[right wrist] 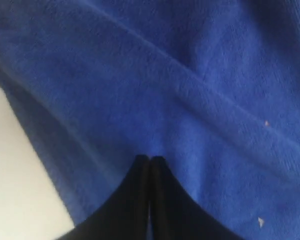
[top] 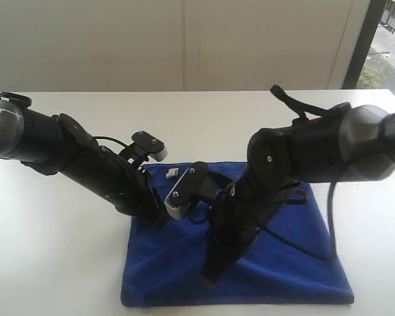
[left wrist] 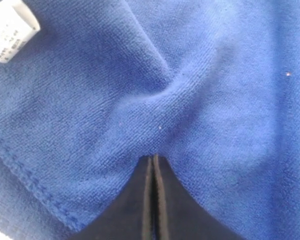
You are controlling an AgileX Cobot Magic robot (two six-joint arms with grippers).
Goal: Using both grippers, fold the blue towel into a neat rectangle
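Pinching the blue towel in clamped left gripper, right gripper closed above it, needing a right-hand grasp next.

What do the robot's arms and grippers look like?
Left arm and right arm are thick, rounded, black. A black cable runs by the right one. A grey-white block sits near each wrist. Left gripper and right gripper have narrow black fingers.

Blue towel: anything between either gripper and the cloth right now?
Nothing visible. The left gripper is shut with its tips in a pucker of the blue towel; the right gripper, also shut, hovers above bare cloth. The white tag lies clear of the left tips.
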